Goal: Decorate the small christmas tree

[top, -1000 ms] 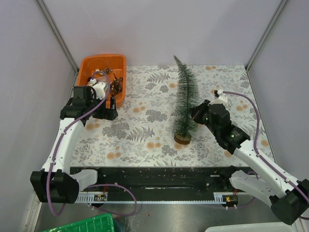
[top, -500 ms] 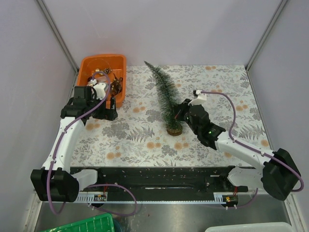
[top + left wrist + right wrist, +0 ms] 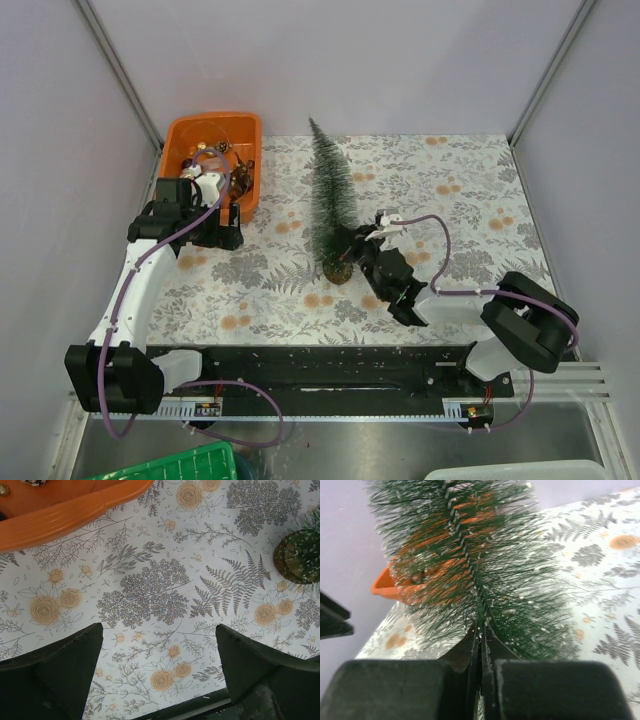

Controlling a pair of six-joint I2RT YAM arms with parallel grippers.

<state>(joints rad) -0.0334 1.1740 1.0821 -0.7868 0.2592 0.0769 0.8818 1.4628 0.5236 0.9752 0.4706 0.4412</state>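
Top: your right gripper [image 3: 357, 247] pinches the slim green frosted bottle-brush tree [image 3: 330, 195] low down, mid-table, seemingly upright. Left wrist: your left gripper [image 3: 160, 670] gapes wide over the floral tablecloth [image 3: 150, 590], near the orange plastic tray [image 3: 60, 515]. Right wrist: jaws clamp the tree's wire trunk.

No text, label, brand or number is readable anywhere.

Orange tray [image 3: 210, 118] of small, perhaps ornamental, bits [image 3: 241, 182] on floral tablecloth [image 3: 470, 200]
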